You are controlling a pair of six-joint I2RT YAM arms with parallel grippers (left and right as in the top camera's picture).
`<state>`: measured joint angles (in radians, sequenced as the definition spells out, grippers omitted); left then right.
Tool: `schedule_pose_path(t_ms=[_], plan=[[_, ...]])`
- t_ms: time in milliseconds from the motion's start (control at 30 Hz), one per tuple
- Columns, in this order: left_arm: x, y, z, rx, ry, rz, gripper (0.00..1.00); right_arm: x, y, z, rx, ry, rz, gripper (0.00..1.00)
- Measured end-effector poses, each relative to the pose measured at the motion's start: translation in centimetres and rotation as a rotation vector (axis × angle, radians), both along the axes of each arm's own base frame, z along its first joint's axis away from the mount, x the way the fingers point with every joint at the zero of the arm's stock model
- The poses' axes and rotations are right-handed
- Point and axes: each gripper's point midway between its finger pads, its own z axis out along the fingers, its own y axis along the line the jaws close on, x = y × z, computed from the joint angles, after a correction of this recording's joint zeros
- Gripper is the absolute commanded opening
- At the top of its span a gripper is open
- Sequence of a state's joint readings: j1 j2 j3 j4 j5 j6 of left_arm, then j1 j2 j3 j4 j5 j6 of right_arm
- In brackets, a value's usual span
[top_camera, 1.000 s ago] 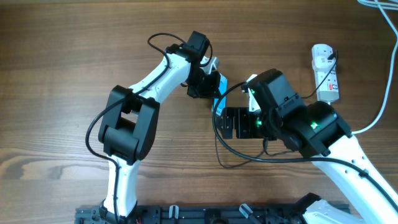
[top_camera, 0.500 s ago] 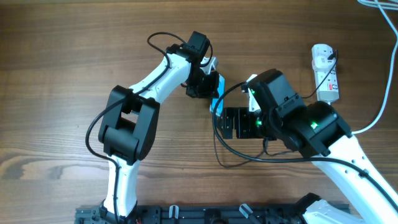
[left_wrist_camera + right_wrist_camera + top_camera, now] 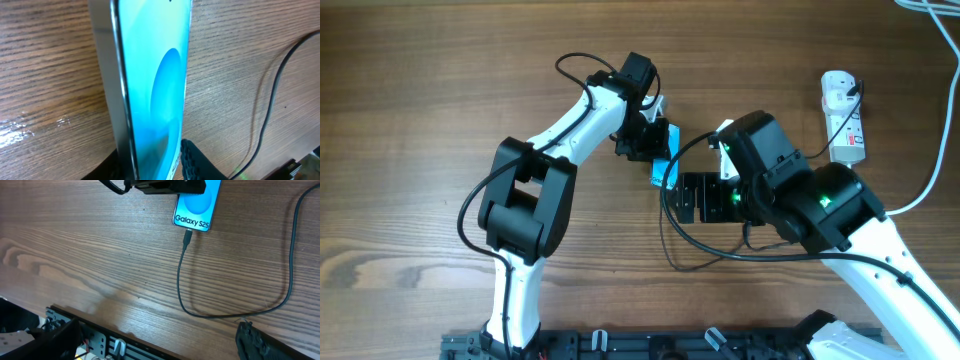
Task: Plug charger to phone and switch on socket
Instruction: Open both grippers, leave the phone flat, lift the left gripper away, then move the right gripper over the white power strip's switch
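The left gripper is opening to let go of the phone, which is tilted on edge on the wooden table, near the middle. The cyan screen shows narrow in the left wrist view, with one ribbed finger against it. Compared with a second ago, the phone has shifted slightly left and nearer, and the left wrist has turned a little with it. The right gripper sits just right of the phone in the same place as before, its fingers spread wide and empty. The charger loops across the near table, and its connector tip meets the phone's short edge by the black text. Whether it is fully seated cannot be told. The socket lies well apart at far right.
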<state>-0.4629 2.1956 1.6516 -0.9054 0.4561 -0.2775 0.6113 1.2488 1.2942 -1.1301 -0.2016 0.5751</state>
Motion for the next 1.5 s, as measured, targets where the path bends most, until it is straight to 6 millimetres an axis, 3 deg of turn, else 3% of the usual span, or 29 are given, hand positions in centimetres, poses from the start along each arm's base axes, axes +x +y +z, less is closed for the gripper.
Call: schedule_pose_path(t_ms=[433, 700, 733, 800, 833, 967, 1000, 1100, 1133, 1233, 1333, 1433, 1500], plan=[[-0.3, 0.5, -0.2, 0.029, 0.009, 0.000, 0.43, -0.3, -0.2, -0.2, -0.009, 0.013, 0.000, 1.00], [-0.6, 1.1, -0.4, 0.063, 0.018, 0.002, 0.52, -0.5, -0.6, -0.4, -0.031, 0.024, -0.006, 1.00], [-0.8, 1.3, -0.5, 0.069, 0.029, 0.002, 0.55, -0.6, -0.9, -0.6, -0.043, 0.026, -0.010, 1.00], [-1.3, 1.7, -0.4, 0.084, 0.054, 0.004, 0.75, -0.6, -1.4, -0.8, -0.069, 0.025, -0.021, 1.00], [-1.4, 1.8, -0.2, 0.087, 0.059, 0.004, 0.98, -0.5, -1.6, -0.8, -0.077, 0.024, -0.027, 1.00], [-0.5, 2.5, 1.8, 0.080, 0.031, 0.028, 1.00, -0.1, -3.5, -0.7, -0.104, 0.046, -0.090, 1.00], [0.7, 3.1, 4.6, 0.058, -0.033, 0.053, 1.00, 0.3, -4.4, -0.4, -0.110, 0.050, -0.121, 1.00], [2.3, 4.9, 10.4, 0.050, -0.173, 0.124, 1.00, 1.7, -7.5, 1.8, -0.117, 0.035, -0.217, 1.00], [2.6, 6.1, 13.5, 0.054, -0.248, 0.167, 1.00, 2.2, -8.8, 3.0, -0.115, 0.019, -0.256, 1.00], [2.4, 9.0, 20.1, 0.073, -0.410, 0.274, 1.00, 4.3, -12.6, 7.0, -0.103, -0.078, -0.367, 1.00], [1.0, 11.3, 25.8, 0.081, -0.556, 0.355, 1.00, 6.1, -17.6, 10.3, -0.136, -0.168, -0.516, 1.00], [-0.6, 12.8, 28.3, 0.095, -0.613, 0.394, 1.00, 7.2, -21.8, 10.3, -0.191, -0.151, -0.617, 1.00], [-1.5, 13.5, 28.8, 0.113, -0.617, 0.407, 1.00, 8.6, -24.6, 8.6, -0.225, -0.091, -0.678, 1.00]])
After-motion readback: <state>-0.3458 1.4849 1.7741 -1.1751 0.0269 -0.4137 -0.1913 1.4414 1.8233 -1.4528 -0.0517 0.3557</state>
